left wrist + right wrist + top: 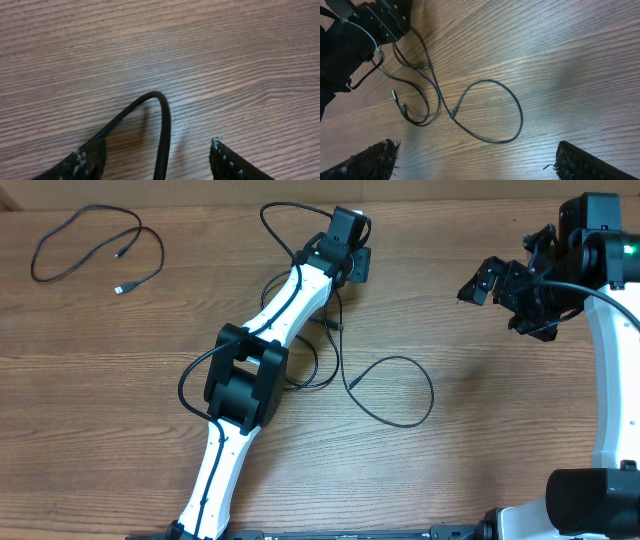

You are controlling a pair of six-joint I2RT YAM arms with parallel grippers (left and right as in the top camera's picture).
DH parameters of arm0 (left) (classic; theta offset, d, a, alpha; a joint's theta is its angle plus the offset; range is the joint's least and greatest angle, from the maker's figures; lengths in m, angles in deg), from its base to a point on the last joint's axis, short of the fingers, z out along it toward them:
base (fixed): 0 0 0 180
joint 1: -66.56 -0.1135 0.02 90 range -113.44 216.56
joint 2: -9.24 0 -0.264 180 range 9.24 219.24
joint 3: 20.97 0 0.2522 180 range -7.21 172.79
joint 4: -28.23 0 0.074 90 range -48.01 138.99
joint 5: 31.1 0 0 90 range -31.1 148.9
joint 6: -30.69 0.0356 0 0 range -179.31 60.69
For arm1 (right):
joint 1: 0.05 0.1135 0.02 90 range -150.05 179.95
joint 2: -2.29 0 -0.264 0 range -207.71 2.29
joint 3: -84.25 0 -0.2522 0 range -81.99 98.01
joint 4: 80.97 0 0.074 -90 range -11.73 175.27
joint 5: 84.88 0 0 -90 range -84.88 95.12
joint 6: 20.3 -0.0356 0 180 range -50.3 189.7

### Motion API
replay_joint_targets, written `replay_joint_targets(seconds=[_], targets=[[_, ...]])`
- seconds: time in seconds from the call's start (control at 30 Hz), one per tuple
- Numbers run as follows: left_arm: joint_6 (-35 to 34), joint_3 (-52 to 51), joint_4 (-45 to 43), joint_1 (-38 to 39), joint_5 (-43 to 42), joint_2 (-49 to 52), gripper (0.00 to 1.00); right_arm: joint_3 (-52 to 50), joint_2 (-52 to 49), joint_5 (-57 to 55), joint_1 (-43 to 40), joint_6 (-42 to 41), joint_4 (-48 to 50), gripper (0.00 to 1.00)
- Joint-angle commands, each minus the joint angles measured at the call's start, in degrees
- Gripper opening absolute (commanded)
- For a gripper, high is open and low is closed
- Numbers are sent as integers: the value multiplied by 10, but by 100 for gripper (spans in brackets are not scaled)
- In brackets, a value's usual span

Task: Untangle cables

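Your left tool [152, 152] straddles a bend of black cable [166, 117], jaws apart, seemingly to pull it from the tangle [432, 393] at overhead centre on the bench [480, 470]. Your right tool [475, 147] hangs released, upper right.

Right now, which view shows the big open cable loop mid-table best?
Right wrist: the whole loop is large, close and unobstructed. Overhead has it whole but smaller. Left wrist misses it, showing only a cable bend between its fingers.
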Motion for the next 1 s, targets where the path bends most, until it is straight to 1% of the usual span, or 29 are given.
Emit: replay_joint_targets(seconds=[0.0,0.1,0.27,0.37,0.47,0.5,0.53,0.6,0.67,0.8,0.97], targets=[[6,-1,-9,-1,-5,13,72,1,7,3,2,-2,2,100],[6,-1,-19,-2,-5,26,72,1,7,3,2,-2,2,100],[6,-1,-38,-4,-5,42,70,1,7,3,2,-2,2,100],[6,-1,-59,-6,-5,42,65,1,7,3,2,-2,2,100],[6,-1,-75,-9,-5,42,58,1,7,3,2,-2,2,100],[6,-1,-76,-9,-5,42,53,1,7,3,2,-2,2,100],[6,-1,-77,-11,-5,42,46,1,7,3,2,-2,2,100],[6,-1,-76,-13,-5,42,27,1,7,3,2,-2,2,100],[6,-1,-75,-15,-5,42,5,1,7,3,2,-2,2,100],[6,14,-51,-17,-5,22,4,1,7,3,2,-2,2,100],[5,49,53,-17,-5,-64,4,1,7,3,2,-2,2,100]])
